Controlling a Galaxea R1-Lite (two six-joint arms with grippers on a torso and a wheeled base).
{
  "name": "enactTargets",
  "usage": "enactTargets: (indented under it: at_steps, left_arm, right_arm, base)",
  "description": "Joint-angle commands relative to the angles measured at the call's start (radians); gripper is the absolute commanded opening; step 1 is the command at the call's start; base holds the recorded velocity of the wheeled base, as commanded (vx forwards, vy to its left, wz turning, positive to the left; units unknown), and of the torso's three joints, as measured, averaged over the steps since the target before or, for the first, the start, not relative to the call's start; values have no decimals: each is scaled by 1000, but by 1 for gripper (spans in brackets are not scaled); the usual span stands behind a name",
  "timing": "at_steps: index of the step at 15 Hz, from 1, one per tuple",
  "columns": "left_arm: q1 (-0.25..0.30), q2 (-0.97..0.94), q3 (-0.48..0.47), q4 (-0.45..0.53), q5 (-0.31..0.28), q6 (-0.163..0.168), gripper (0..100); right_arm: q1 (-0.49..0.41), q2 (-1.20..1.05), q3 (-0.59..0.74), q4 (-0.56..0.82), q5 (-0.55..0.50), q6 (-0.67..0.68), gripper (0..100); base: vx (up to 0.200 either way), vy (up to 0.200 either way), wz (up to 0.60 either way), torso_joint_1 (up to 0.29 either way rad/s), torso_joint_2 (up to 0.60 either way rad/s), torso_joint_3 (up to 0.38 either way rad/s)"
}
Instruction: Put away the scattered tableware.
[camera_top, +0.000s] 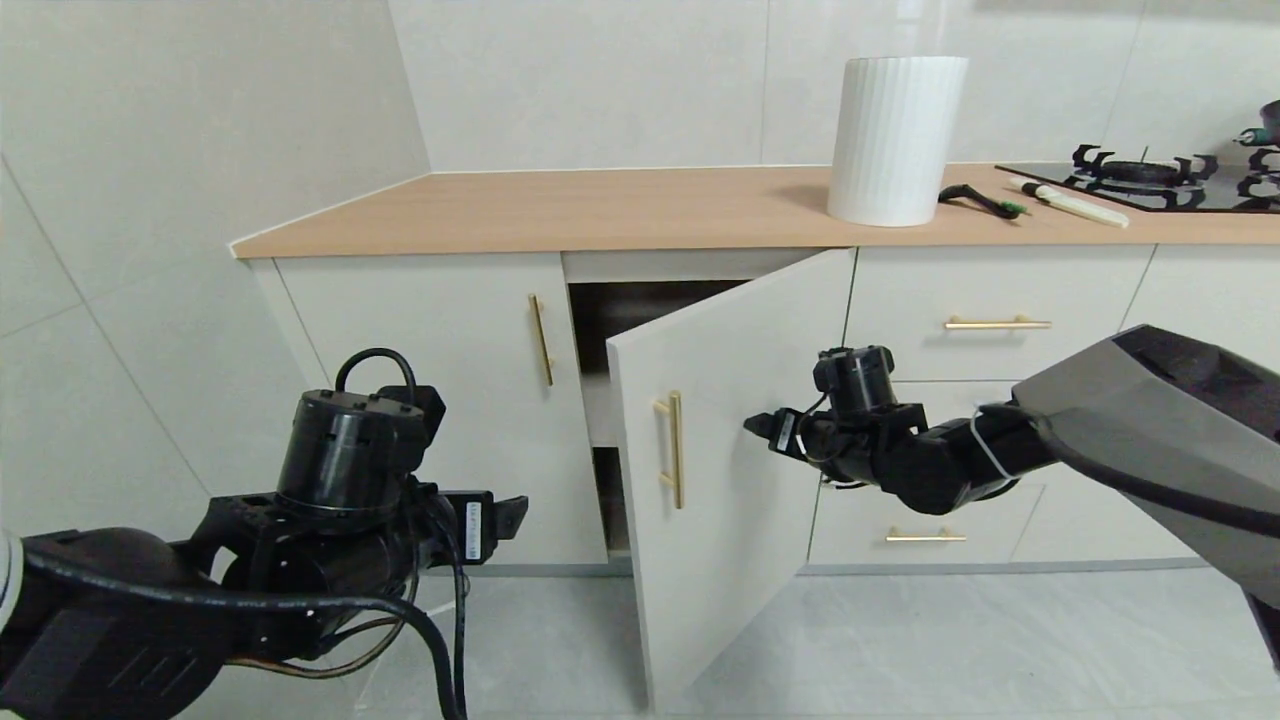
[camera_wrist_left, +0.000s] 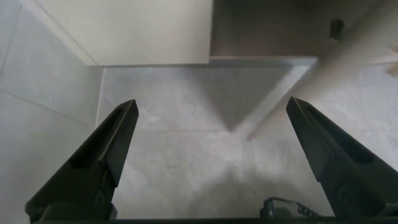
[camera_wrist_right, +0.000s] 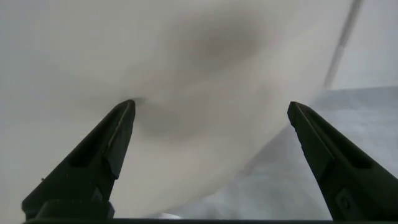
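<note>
Your right gripper (camera_top: 763, 428) hangs with its fingers spread wide and nothing between them, its tips close to the face of the cabinet door (camera_top: 740, 330), just to the outer side of the gold handle (camera_top: 673, 450). In the right wrist view the pale door panel lies straight ahead of the fingers. From here you cannot tell whether a tip touches it.

Your left gripper (camera_top: 508, 516) is also wide and empty. It sits lower than the right one, with the floor (camera_wrist_left: 205, 162) beneath its fingers and the door's free edge a little to its inner side.

No tableware is near either hand. Up on the counter (camera_top: 600, 205), well above the right gripper and off to its outer side, a dark-handled utensil (camera_top: 975, 197) and a pale utensil (camera_top: 1068, 202) lie loose between the white ribbed container (camera_top: 897, 140) and the hob (camera_top: 1150, 175). They are small in the head view, so take "utensil" as my best reading, not a firm one.

As for progress, I judge you are near the end. The door still stands open, and pushing it shut with the right gripper looks like the only step left. Both pieces are to stay on the counter. The cabinet interior is too dark to show whether anything already rests inside.
</note>
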Motion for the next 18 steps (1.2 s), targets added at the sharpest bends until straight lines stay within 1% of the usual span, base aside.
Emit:
enactTargets:
  at_steps: [1,2,5,6,8,10,11,12,16,18]
  left_arm:
    - [9,-1,-4,-1,0,0,100]
    - [9,-2,-4,-2,0,0,100]
    - [9,-4,-4,-1,0,0,100]
    - [9,-5,-4,-2,0,0,100]
    - [9,-5,-4,-2,0,0,100]
    - [9,-4,-4,-2,0,0,100]
    - [9,-2,-4,-2,0,-2,100]
    - [9,-2,-4,-2,0,-2,100]
    - [9,-4,-4,-4,0,-2,100]
    - [10,1,-4,-4,0,-2,100]
  right_arm:
    - [0,32,-38,-7,-2,23,100]
    - [0,42,-54,-7,-7,37,100]
    - [2,153,-206,-5,-157,76,100]
    - [0,168,-230,-5,-176,76,100]
    - [-12,177,-242,-5,-179,79,100]
    - [-23,208,-290,-4,-194,83,100]
    - [-37,250,-354,1,-251,85,100]
    - [-43,263,-379,2,-263,85,100]
    - [-64,289,-430,4,-276,88,100]
    - [-64,317,-488,30,-272,60,100]
  base:
    - [0,0,0,0,0,0]
    - [0,0,0,0,0,0]
    - [0,0,0,0,0,0]
    - [0,0,0,0,0,0]
    - [0,0,0,0,0,0]
    - [0,0,0,0,0,0]
    - [0,0,0,0,0,0]
    - [0,0,0,0,0,0]
    - [0,0,0,0,0,0]
    - [0,0,0,0,0,0]
